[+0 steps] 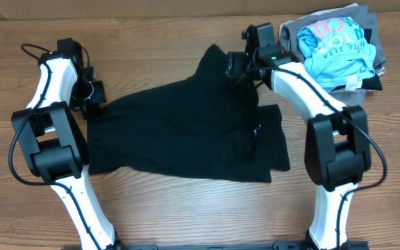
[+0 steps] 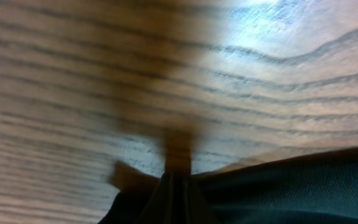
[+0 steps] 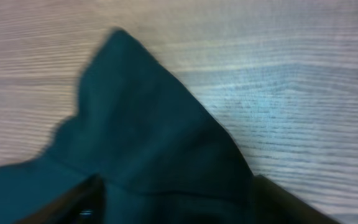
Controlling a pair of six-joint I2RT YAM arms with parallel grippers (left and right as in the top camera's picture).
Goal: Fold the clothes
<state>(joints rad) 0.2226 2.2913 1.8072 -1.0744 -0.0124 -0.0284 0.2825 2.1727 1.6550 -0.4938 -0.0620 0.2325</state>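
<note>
The left arm stands low over the wooden table, on its left side. The left gripper points down at the left edge of the black shirt. Its jaws are fully closed. In the left wrist view the shirt's hem runs up into the closed fingertips, so the gripper appears to pinch that edge against the table.

The black shirt lies at the centre of the table, between the two arms, and is spread mostly flat. One part rises to a point toward the far edge.

The right gripper sits over that far point of the shirt. Its jaws are wide apart. In the right wrist view the fingers stand on either side of the fabric without clamping it.

The right arm stands to the right of the shirt. At the far right corner, a light blue shirt with pink lettering lies on a grey garment, apart from the black shirt.
</note>
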